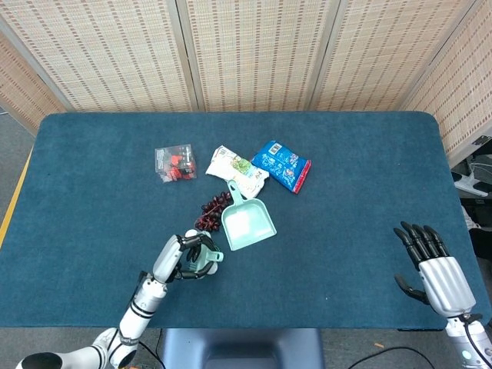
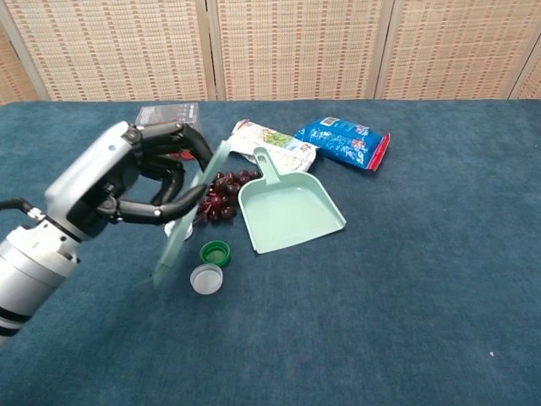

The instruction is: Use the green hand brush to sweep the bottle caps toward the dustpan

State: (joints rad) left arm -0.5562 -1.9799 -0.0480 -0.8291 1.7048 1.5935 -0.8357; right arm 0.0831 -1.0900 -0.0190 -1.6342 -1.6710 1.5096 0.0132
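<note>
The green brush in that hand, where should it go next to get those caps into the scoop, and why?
Probably a short stroke rightward: the left hand holds the green brush left of the green cap and white cap, which lie short of the dustpan. The dustpan's open edge faces away from them, so the caps would meet its side.

Smooth matt plastic dustpan [image 2: 292,213] on napped blue cloth table [image 2: 406,321]; glossy foil snack bag [image 2: 342,140].
</note>
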